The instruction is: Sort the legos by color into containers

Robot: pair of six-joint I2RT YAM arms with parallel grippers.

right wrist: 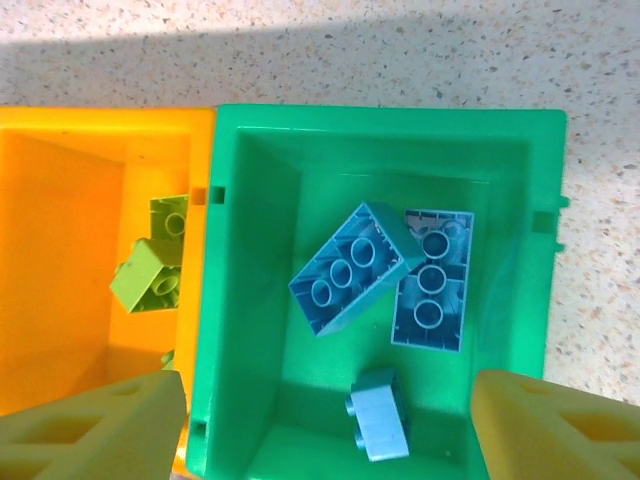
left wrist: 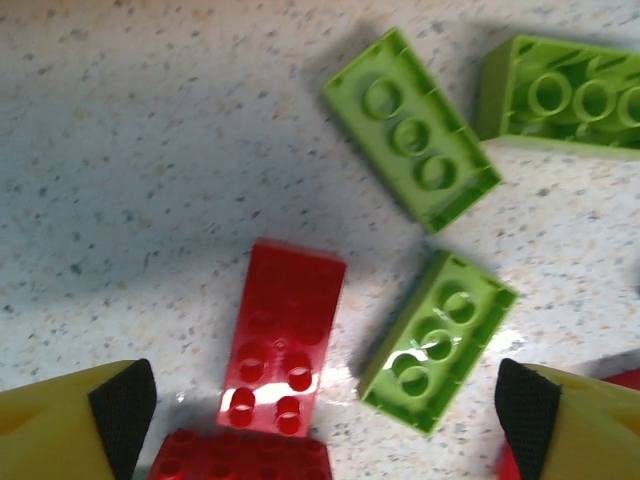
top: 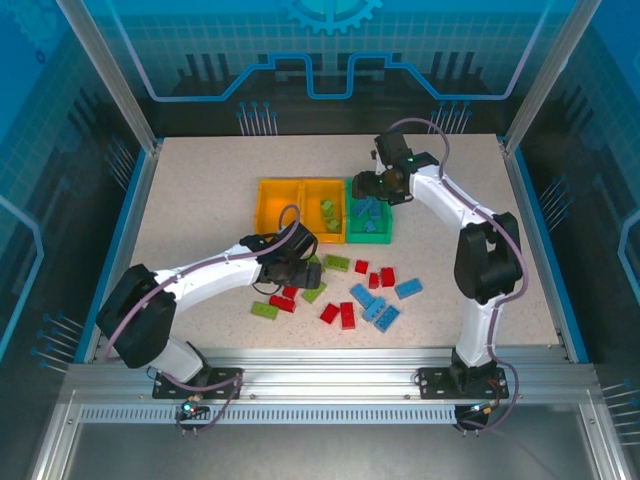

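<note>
Three bins stand in a row at mid-table: an orange-yellow bin [top: 280, 207], a second orange-yellow bin [top: 322, 183] holding lime green legos [right wrist: 150, 275], and a green bin [top: 368, 240] holding three light blue legos [right wrist: 355, 268]. Loose red, green and blue legos lie in front of them. My left gripper [top: 290, 275] hangs open low over the table, and between its fingers lie a red lego [left wrist: 285, 340] and a lime green lego [left wrist: 437, 340]. My right gripper [top: 375, 190] is open above the green bin [right wrist: 390, 120], with a small blue lego [right wrist: 378, 415] lying on the bin floor below it.
More loose legos spread to the right of the left gripper: red [top: 347, 315], blue [top: 408, 289], green [top: 336, 263]. Another green lego [top: 265, 310] lies near the left arm. Blue rails edge the table's sides and an aluminium frame [top: 320, 385] runs along the near edge.
</note>
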